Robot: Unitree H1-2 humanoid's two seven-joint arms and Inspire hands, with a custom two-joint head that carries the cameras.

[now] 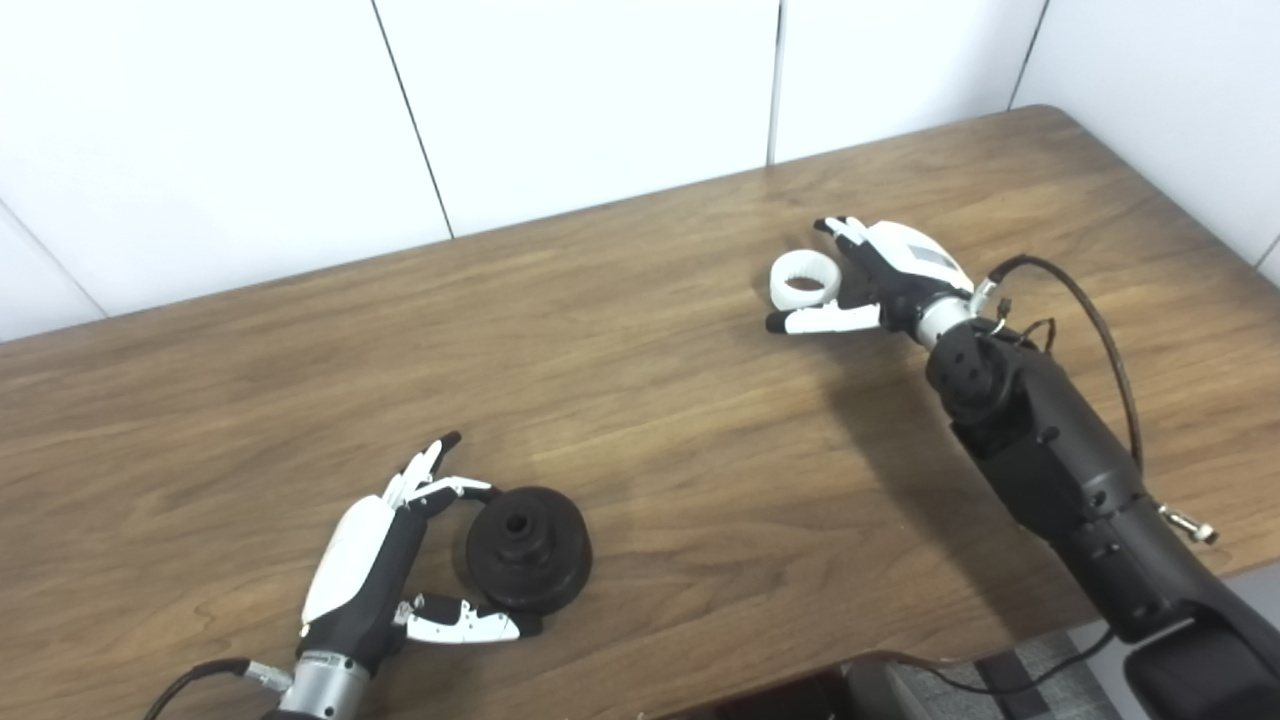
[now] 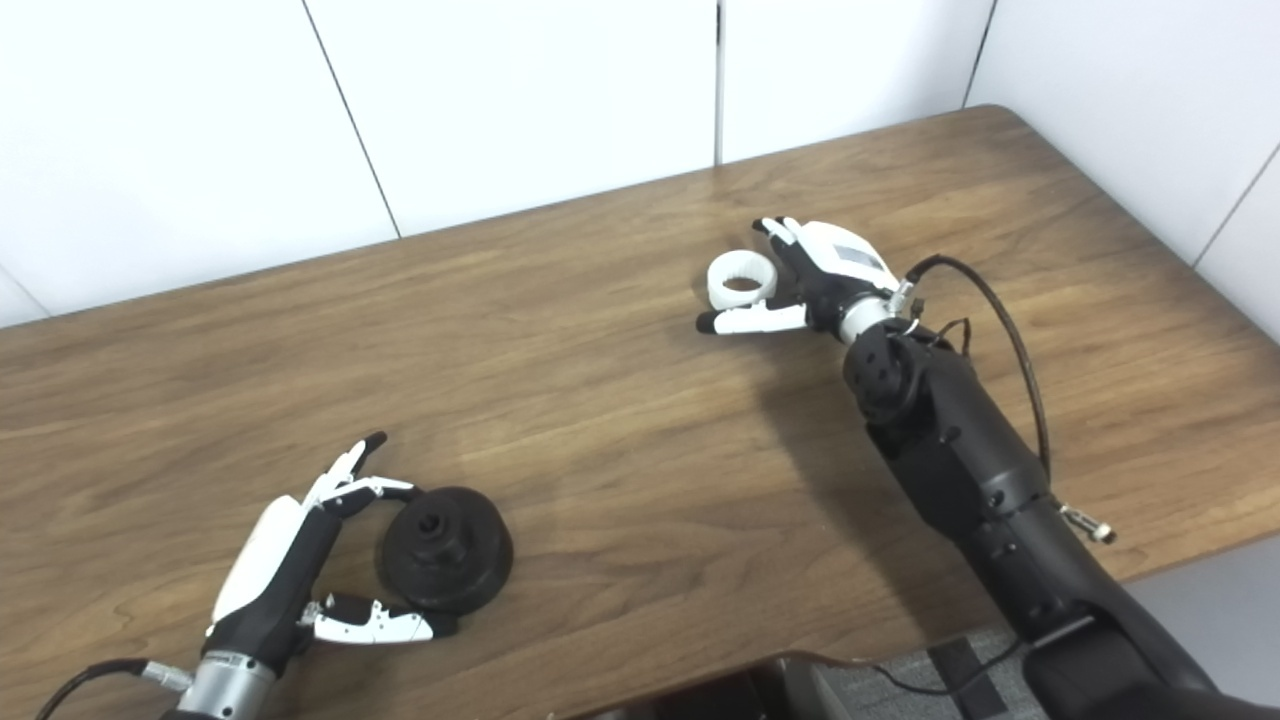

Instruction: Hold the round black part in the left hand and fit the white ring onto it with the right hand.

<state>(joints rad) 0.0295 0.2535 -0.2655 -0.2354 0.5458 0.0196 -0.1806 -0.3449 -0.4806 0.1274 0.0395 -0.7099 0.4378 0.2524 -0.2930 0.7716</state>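
Our left hand (image 1: 375, 575) holds the round black part (image 1: 528, 548) and our right hand (image 1: 880, 275) is spread by the white ring (image 1: 805, 279), ready to grab it.

Nothing readable here as far as I can tell; no labels, brand names, numbers or signs show up on anything in either view; there's a grey patch on the back of the right hand (image 1: 905, 270), but it's too small and blurry to make out any lettering.
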